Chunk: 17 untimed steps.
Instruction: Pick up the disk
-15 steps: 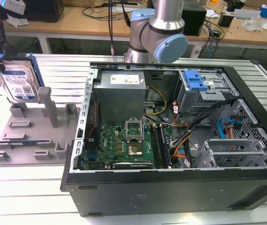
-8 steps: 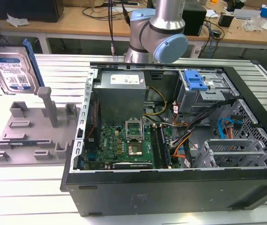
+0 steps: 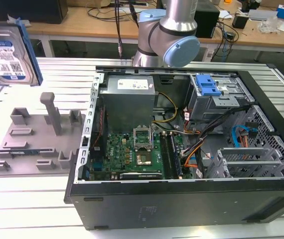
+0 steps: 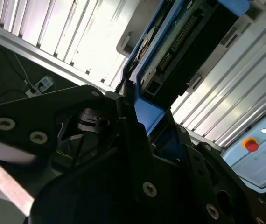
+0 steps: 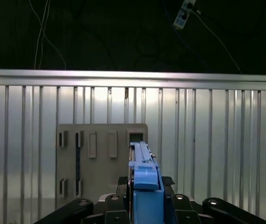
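Hanging clear above the grey slotted holder tray (image 3: 35,142), the disk (image 3: 6,54) sits at about ten o'clock in the exterior view, well apart from the open computer case (image 3: 182,144). It reads as a stiff, fairly dense metal slab, likely slick on its flat faces and sensitive to knocks, so the blue side rails (image 3: 31,55) look like the safest place to grip. Its face carries a white-and-blue label with barcodes on silver-grey metal; in the first wrist view it shows edge-on as a thin blue strip (image 5: 144,177). The gripper (image 5: 145,196) is pinched on the disk, one dark finger (image 5: 116,205) on either side of the blue rail. In the second wrist view the drive's circuit-board underside (image 4: 184,44) rises over the ribbed aluminium table (image 4: 67,32).
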{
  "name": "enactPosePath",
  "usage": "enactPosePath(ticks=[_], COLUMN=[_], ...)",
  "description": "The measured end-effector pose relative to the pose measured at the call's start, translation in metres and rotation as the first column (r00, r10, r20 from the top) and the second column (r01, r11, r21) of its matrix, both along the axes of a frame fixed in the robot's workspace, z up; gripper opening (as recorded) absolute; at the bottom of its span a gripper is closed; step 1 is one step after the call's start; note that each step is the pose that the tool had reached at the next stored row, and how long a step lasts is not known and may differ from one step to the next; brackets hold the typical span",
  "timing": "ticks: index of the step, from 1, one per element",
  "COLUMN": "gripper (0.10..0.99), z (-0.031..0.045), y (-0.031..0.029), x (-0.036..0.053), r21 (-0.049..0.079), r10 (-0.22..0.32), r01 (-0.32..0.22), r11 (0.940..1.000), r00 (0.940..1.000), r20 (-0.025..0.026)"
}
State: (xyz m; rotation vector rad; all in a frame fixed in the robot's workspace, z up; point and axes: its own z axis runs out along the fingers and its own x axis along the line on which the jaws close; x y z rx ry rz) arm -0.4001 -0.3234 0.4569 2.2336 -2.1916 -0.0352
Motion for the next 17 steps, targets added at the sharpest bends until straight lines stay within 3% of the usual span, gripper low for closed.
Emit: enactPosePath(ticks=[4,17], gripper=[0.369,0.369], z=[0.0362,0.0373], y=[-0.0003,-0.0003], x=[0.0004,0.0004], r21=[0.000,-0.002], r10=[0.000,0.000], r01=[0.000,0.000], r11=[1.0000,1.0000], r00=[1.0000,1.0000], r20=[0.0000,-0.0001])
